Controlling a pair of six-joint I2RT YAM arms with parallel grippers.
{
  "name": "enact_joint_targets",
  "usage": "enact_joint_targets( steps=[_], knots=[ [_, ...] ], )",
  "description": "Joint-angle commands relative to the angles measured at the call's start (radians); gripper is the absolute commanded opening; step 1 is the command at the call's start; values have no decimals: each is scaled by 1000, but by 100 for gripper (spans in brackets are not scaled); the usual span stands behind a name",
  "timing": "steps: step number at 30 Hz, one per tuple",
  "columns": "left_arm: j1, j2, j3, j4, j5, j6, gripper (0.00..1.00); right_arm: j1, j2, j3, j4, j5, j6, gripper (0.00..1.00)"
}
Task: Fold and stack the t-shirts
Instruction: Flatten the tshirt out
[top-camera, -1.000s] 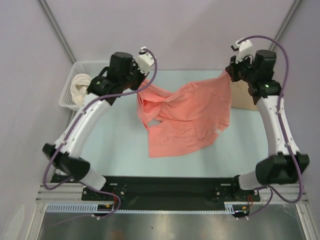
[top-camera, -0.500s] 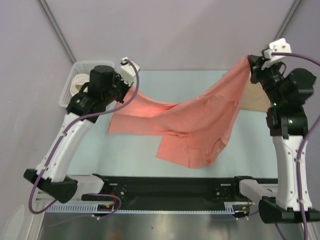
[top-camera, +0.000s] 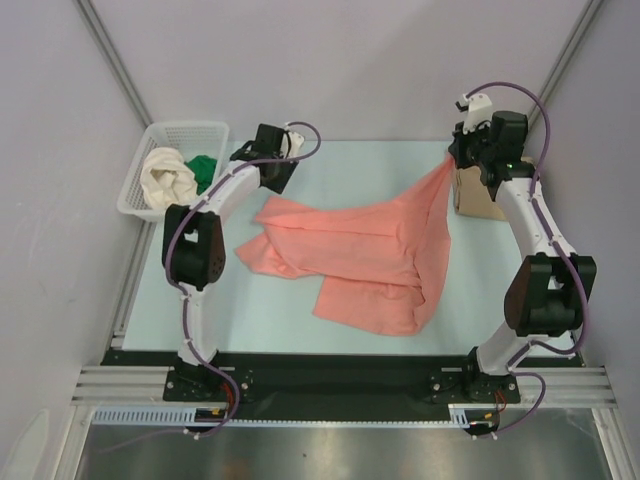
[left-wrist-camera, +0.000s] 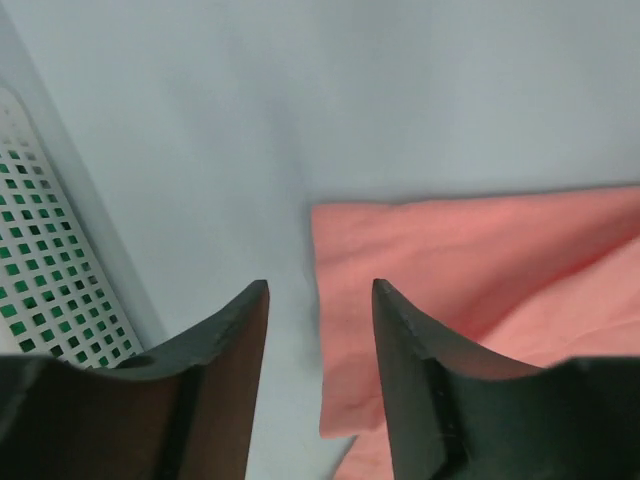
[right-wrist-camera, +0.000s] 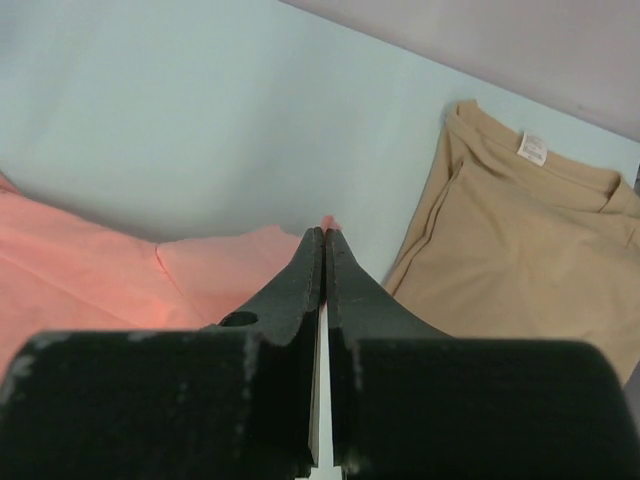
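My right gripper (top-camera: 457, 153) is pinched tight on one corner of the pink shirt (top-camera: 370, 250), at the far right of the table (top-camera: 250, 310). A sliver of pink shows at my closed tips. From that corner the cloth slopes down and to the left. The rest lies spread and rumpled across the middle of the table, with one part lapped over another toward the near edge. My left gripper (left-wrist-camera: 318, 290) has its fingers apart with nothing between them. It hovers over bare table just beside the shirt's far left corner, which lies flat. The tan shirt (right-wrist-camera: 520, 250) lies folded just beside my right gripper, at the table's far right. The basket (top-camera: 160, 135) stands at the far left and holds the cream shirt (top-camera: 165, 178) and the green shirt (top-camera: 205, 170), bunched side by side.
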Motion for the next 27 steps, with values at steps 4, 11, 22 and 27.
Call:
enact_joint_targets(
  steps=[4, 11, 22, 27],
  knots=[
    [33, -204, -137, -17, 110, -130, 59, -3, -77, 31, 49, -42, 10, 0],
    [49, -353, -397, -51, 180, -125, 49, 8, -146, -71, 6, -76, -9, 0],
    [55, -230, -334, -71, 57, 254, 49, 14, -131, -49, -20, -80, -21, 0],
    [61, -203, -319, -71, 60, 343, 52, 14, -135, -51, -30, -74, -27, 0]
  ],
)
